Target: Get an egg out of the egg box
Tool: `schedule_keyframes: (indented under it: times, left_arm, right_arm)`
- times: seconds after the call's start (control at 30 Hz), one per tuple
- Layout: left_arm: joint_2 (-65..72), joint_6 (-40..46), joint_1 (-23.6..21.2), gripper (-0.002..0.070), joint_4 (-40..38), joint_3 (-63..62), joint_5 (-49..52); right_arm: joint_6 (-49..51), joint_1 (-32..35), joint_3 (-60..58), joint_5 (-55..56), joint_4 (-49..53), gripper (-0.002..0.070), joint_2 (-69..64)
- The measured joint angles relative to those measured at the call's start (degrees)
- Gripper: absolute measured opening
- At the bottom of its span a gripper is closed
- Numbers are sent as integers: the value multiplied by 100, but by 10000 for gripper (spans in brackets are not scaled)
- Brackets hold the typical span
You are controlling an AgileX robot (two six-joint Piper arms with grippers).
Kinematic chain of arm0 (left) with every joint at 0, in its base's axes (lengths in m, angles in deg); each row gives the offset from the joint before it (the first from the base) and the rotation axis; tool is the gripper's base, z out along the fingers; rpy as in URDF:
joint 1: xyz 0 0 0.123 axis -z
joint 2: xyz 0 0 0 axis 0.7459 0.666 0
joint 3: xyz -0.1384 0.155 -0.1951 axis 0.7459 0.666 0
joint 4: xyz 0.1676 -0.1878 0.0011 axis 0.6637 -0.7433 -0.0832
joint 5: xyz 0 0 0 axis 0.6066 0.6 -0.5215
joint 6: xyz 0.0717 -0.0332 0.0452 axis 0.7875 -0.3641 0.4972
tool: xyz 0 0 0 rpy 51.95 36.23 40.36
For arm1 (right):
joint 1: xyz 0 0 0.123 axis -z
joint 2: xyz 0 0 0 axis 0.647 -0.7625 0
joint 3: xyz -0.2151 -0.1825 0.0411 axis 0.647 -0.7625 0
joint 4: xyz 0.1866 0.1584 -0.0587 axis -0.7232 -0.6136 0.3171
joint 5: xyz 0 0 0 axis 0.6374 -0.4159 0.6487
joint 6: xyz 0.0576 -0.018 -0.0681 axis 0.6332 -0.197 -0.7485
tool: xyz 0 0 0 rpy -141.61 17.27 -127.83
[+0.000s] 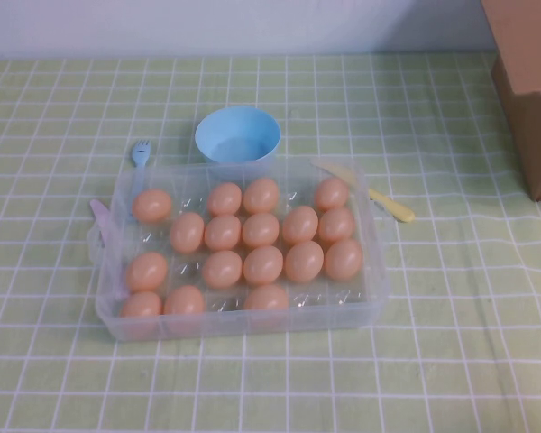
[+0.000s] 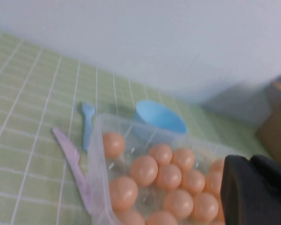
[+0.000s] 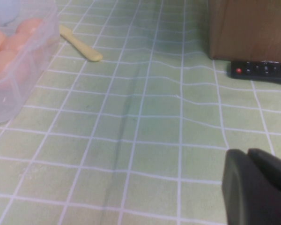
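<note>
Eggs (image 1: 262, 265) — matte, peach — fill clear plastic egg box (image 1: 375, 298); both claws shut, empty.

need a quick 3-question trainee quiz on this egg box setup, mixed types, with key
1. True or false: the blue bowl holds an egg.
2. Fill in: the utensil by the egg box's right edge is ____.
3. Pick one: which is nearer the eggs, left gripper or right gripper?
Key: 1 false. 2 yellow. 3 left: it hangs by the box's left end; the right gripper is over cloth right of the box.
</note>
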Motion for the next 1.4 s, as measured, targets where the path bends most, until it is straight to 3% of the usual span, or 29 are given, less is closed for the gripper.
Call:
schedule_keyframes:
  times: [0.13, 0.53, 0.63, 0.9, 1.17, 1.4]
  left_arm:
    - [1196, 163, 0, -4, 517, -1030, 1230]
    - [4710, 2234, 0, -4, 858, -3588, 3855]
    - [5417, 2340, 186, -5, 1038, -4057, 4052]
    - [7056, 2342, 1223, -5, 1766, -5418, 4363]
    - [8243, 2106, 1612, -5, 2478, -6673, 5339]
    - [8842, 2034, 1743, -4, 2877, -6987, 5457]
  right_arm:
    - [0, 0, 0, 0, 0, -19, 0]
    - [0, 0, 0, 0, 0, -19, 0]
    - [0, 0, 0, 0, 0, -19, 0]
    - [0, 0, 0, 0, 0, -19, 0]
    - [0, 0, 0, 0, 0, -19, 0]
    - [0, 0, 0, 0, 0, -19, 0]
